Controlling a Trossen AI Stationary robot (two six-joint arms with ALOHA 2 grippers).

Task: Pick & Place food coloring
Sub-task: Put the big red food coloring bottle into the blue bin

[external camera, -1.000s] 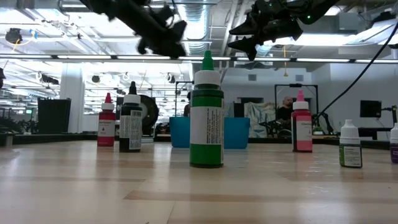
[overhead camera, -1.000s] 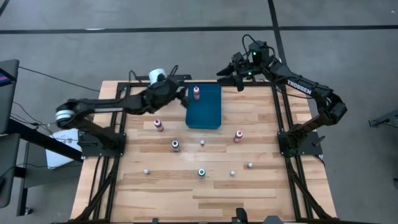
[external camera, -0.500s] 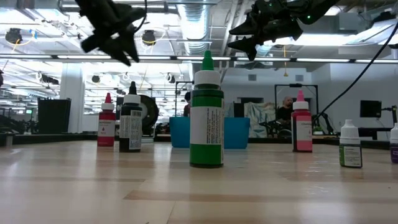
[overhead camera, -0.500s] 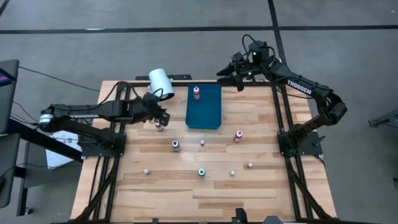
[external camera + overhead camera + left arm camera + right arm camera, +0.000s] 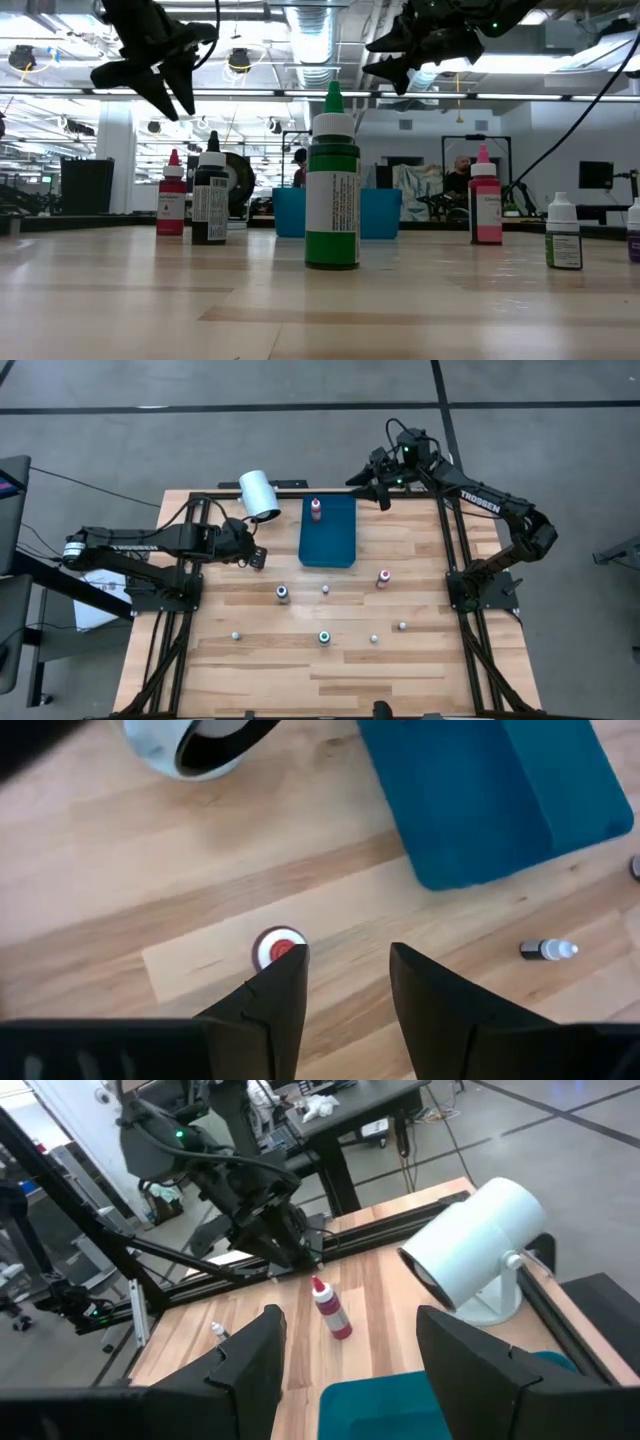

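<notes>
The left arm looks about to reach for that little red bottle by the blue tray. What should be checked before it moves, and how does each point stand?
1. Left gripper open with nothing between its fingers: ok.
2. Left gripper directly over the red bottle: not ok, the bottle shows beside one finger, not in the gap.
3. Red bottle upright, free of other things: ok.
4. Blue tray has bare room: ok, only one bottle stands in it.
5. Right gripper out of the way at the table's far edge: ok.
</notes>
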